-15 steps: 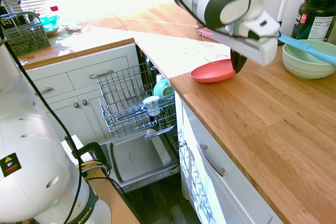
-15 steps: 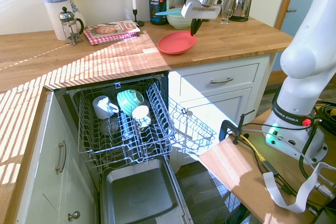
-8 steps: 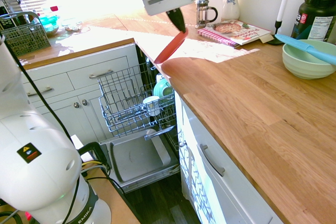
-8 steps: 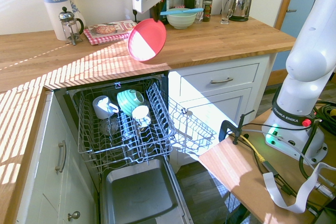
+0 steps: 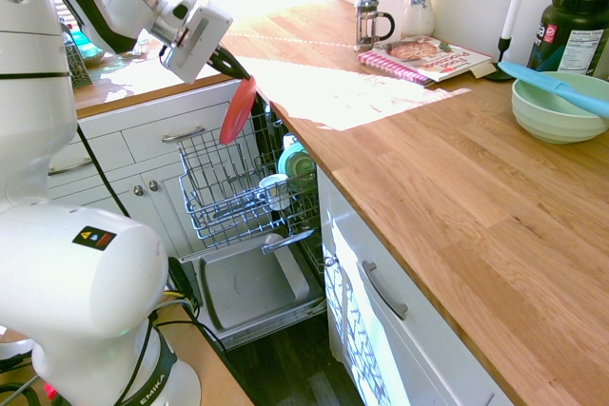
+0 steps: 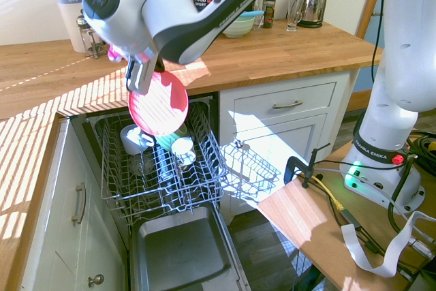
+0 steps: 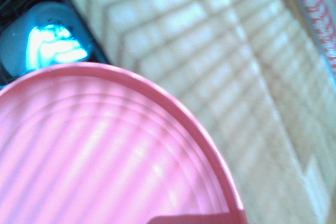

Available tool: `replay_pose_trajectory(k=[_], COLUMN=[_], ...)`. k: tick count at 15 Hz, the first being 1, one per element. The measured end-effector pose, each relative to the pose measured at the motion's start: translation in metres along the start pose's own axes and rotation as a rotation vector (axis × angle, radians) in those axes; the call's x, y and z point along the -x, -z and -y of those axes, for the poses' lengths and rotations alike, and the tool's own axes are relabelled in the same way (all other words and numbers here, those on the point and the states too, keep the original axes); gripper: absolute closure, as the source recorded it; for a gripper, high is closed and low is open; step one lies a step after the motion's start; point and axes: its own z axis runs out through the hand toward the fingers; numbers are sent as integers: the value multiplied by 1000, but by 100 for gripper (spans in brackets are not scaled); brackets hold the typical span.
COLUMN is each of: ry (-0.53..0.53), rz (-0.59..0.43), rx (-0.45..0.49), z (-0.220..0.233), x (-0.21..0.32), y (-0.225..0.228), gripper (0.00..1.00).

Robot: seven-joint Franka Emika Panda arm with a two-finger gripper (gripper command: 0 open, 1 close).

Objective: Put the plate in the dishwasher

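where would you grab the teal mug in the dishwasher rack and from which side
Take the teal mug by its rim wall, one finger inside the mouth and one outside, coming from above. It lies tilted among the wire tines of the rack, beside a white cup, so its sides are fenced in. The plate held by the pincer hangs over it now.

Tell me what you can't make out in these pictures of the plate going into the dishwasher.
- Fingers: in the second exterior view the arm's housing covers where they meet the plate; in the first exterior view only dark shapes show at the rim.
- Free rack slots: in the second exterior view the plate hides part of the dishwasher rack behind it.
- Teal cup: blurred in the wrist view, cut off by the plate's rim.
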Motion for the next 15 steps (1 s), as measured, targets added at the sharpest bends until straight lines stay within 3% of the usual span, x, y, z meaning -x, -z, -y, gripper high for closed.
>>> replay_pose_trajectory(k=[3,7,8,15], ry=[75,112,121,181], rz=[38,54,82,196], rx=[19,23,21,2], z=[76,132,139,169], x=[47,67,65,50], y=[-25,2,6,-3], gripper=[100,100,0,0])
